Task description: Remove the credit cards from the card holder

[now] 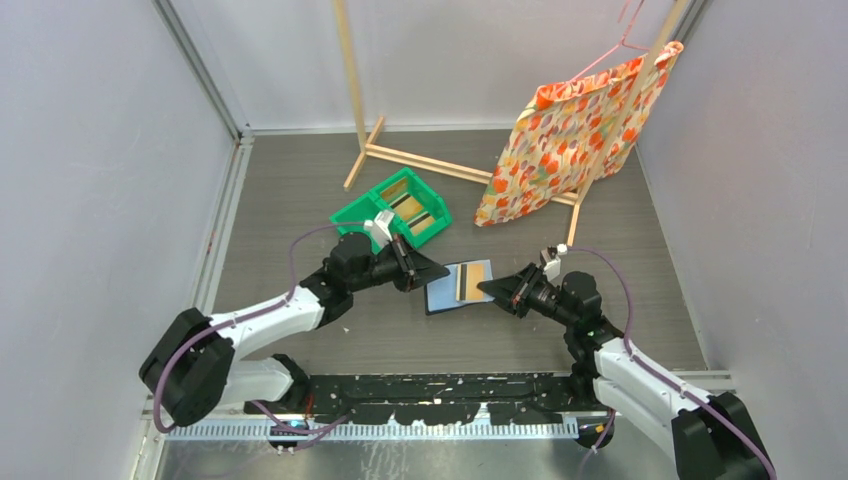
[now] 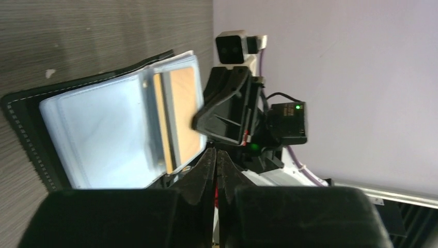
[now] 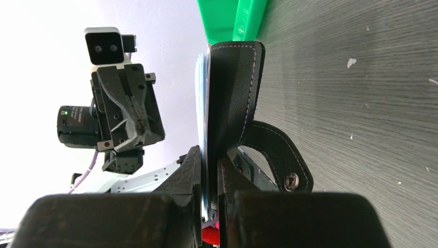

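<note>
The card holder (image 1: 445, 294) is held open above the table between both arms, grey-blue pockets up. A golden-tan credit card (image 1: 472, 280) sits in its right-hand pocket and also shows in the left wrist view (image 2: 183, 111), behind a clear sleeve of the holder (image 2: 98, 129). My right gripper (image 1: 487, 289) is shut on the holder's right edge, pinching the dark cover (image 3: 232, 88) and the sleeves between its jaws (image 3: 209, 165). My left gripper (image 1: 440, 268) is at the holder's left edge. Its jaws (image 2: 216, 155) are shut, with nothing seen between them.
A green two-compartment bin (image 1: 365, 212) stands just behind the left gripper with two striped cards (image 1: 413, 210) in it; its wall shows in the right wrist view (image 3: 232, 20). An orange flowered cloth (image 1: 570, 140) hangs on a wooden rack (image 1: 430, 160) at the back right.
</note>
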